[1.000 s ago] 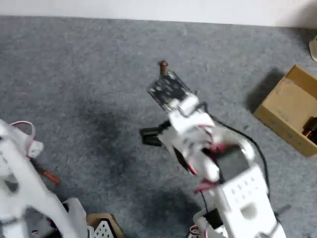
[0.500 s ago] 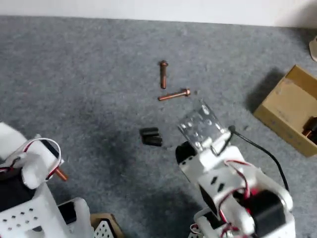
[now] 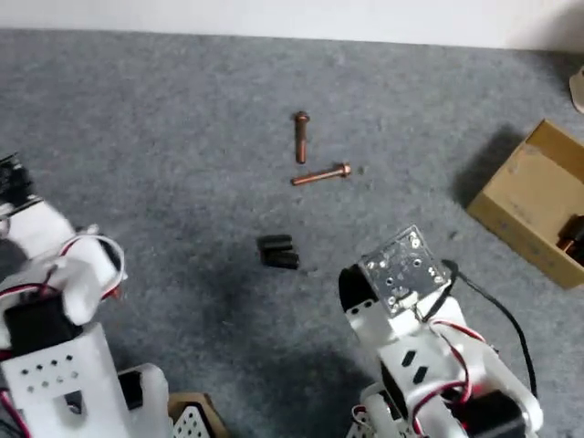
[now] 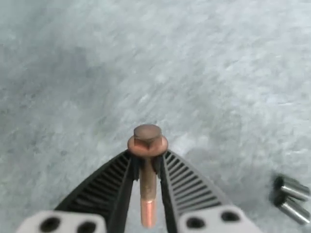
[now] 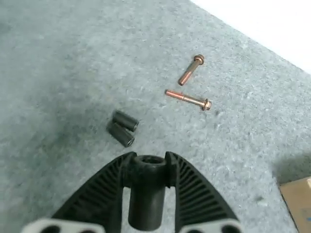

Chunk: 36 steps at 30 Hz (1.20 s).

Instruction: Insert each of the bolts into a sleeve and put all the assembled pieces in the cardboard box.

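**A:** What is seen from above?
**B:** Two loose bolts and two sleeves are seen on grey carpet, well apart from the cardboard box.

**A:** At the left wrist?
**B:** A copper bolt is clamped in the left gripper, just below its head. It is judged stiff and slippery.

**A:** At the right wrist?
**B:** A black sleeve is pinched in the right gripper. It is likely rigid and best held mid-barrel.
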Each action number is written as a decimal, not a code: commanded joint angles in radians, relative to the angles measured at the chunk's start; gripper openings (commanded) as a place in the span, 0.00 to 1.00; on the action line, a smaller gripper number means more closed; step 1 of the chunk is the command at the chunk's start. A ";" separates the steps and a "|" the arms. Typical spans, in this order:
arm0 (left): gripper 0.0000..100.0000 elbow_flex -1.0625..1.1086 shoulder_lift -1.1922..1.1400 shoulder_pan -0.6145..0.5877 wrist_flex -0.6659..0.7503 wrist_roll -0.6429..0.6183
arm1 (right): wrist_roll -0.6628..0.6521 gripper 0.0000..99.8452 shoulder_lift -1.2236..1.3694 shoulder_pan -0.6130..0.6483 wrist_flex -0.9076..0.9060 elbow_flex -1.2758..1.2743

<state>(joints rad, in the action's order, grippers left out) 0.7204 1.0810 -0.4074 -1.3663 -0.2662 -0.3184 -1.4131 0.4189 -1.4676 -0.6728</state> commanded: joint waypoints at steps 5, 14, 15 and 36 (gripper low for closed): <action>0.01 0.004 0.010 0.206 0.130 0.184 | 0.066 0.00 -0.122 -0.016 0.191 -0.119; 0.01 0.025 0.002 0.344 0.364 0.193 | 0.063 0.00 -0.245 0.045 0.343 -0.255; 0.01 0.025 0.002 0.364 0.379 0.216 | 0.063 0.00 -0.259 0.045 0.361 -0.282; 0.01 0.133 0.012 0.716 0.710 -0.061 | 0.044 0.00 -0.423 0.042 0.493 -0.618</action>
<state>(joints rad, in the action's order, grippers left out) 0.8493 1.0794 0.2647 -0.7081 -0.3107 -0.2631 -1.8259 0.4572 -1.0042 -1.2866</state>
